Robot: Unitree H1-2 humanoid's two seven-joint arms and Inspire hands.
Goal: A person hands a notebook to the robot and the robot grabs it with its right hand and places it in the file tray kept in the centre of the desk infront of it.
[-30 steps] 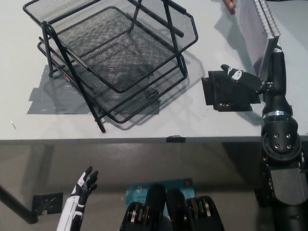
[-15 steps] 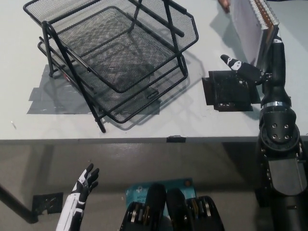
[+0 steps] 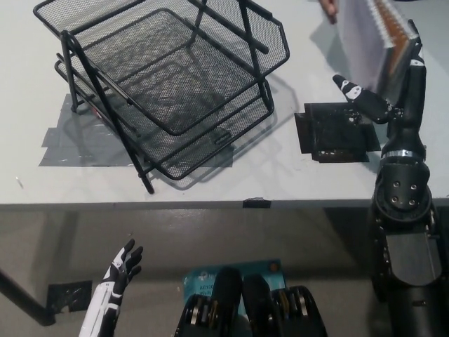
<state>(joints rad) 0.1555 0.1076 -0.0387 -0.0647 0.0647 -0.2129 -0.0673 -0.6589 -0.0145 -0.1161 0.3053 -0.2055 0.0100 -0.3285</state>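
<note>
Notebook (image 3: 365, 42): right of the file tray (image 3: 168, 84), upright, still in a person's hand (image 3: 328, 8). Right hand (image 3: 382, 98): at the notebook, fingers spread around it, grip not yet closed. Left hand (image 3: 119, 270): below the desk edge, fingers apart, idle. Handover underway; placing remains.

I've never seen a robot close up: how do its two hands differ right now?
The left robot hand is white and hangs low, below the desk edge, fingers spread, holding nothing. The right robot hand is black, raised over the desk, with its fingers about the notebook that a person's hand offers at the top. Both are finger-bearing hands on the same robot.
</note>
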